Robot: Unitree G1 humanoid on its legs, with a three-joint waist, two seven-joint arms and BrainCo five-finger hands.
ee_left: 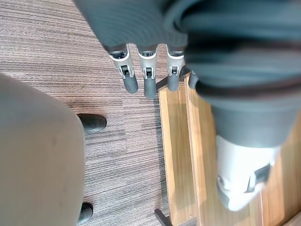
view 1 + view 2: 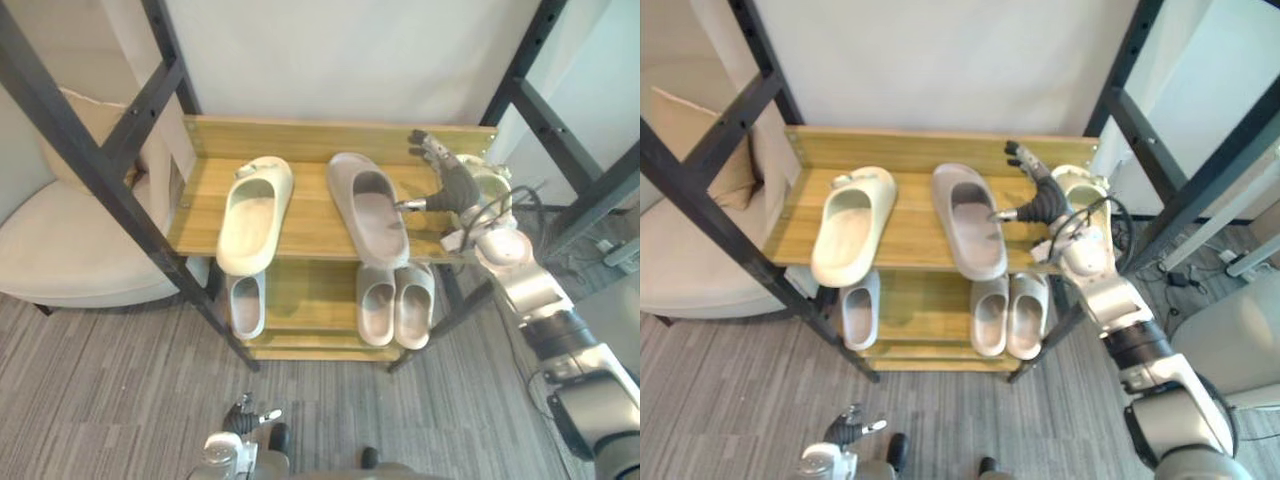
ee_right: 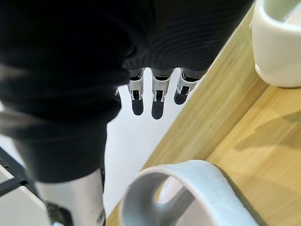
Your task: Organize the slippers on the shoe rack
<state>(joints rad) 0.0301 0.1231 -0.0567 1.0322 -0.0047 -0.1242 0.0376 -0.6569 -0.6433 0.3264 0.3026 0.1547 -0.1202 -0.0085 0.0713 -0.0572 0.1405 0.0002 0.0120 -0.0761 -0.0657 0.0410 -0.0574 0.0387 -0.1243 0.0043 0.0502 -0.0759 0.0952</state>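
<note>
Top shelf of rack [image 2: 310,225]: chunky open-toed cream slipper [image 2: 255,212]; grey slipper [image 2: 370,208] alongside, apart. Hands: right hand [image 2: 452,180] just beside grey slipper, fingers straight, empty; left hand [image 1: 149,80] low, fingers straight.

Colours: taupe slipper [image 2: 968,222], plain, just beside the silver, dark-tipped fingers of my right hand [image 2: 1047,200]. Off-white slipper [image 2: 1086,188] on the fingers' other side. Cream slipper [image 2: 850,225] well apart from them. Below the fingers, grey pair [image 2: 1026,312] and single grey slipper [image 2: 858,305], both pale. Shoe rack [image 2: 912,225]: light wood-grain boards, black frame. Carpet [image 2: 740,400]: grey, finely striped. Armchair [image 2: 690,262]: beige.
</note>
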